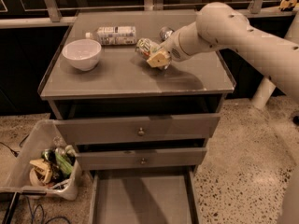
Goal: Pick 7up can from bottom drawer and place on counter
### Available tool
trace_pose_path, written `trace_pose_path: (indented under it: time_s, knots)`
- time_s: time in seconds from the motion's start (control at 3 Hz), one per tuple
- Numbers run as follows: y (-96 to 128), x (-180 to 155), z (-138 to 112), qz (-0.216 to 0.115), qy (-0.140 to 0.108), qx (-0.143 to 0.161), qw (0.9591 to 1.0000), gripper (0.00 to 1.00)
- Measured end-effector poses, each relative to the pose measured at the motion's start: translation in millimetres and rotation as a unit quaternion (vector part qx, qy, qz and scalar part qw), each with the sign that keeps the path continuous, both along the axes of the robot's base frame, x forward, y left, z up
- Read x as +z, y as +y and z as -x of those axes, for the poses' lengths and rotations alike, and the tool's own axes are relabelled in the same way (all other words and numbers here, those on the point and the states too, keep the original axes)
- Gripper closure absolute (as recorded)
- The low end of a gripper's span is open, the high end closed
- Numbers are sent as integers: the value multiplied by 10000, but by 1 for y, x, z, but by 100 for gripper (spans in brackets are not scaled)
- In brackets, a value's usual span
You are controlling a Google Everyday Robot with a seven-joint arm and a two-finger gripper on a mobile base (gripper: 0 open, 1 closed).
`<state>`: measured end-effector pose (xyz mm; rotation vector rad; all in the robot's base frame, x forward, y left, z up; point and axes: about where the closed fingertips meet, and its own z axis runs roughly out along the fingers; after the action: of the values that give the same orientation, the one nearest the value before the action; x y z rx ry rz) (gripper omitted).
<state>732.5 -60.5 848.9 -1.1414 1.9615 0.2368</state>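
Observation:
My gripper reaches in from the right over the middle of the counter. It is opening around the 7up can, a white-silver can with green print, tilted just above the counter top. The bottom drawer is pulled open below, and its flat grey floor shows nothing in it.
A white bowl stands at the counter's left. A white-labelled clear bottle lies at the back. A plain silver can lies on its side behind my gripper. A clear bin of clutter sits on the floor at the left. The two upper drawers are ajar.

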Motion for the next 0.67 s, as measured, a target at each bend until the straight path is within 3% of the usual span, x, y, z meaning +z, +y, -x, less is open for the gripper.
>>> trace_pose_path:
  time_s: [0.67]
  knots:
    - [1, 6, -1, 0, 0, 0, 10000, 36]
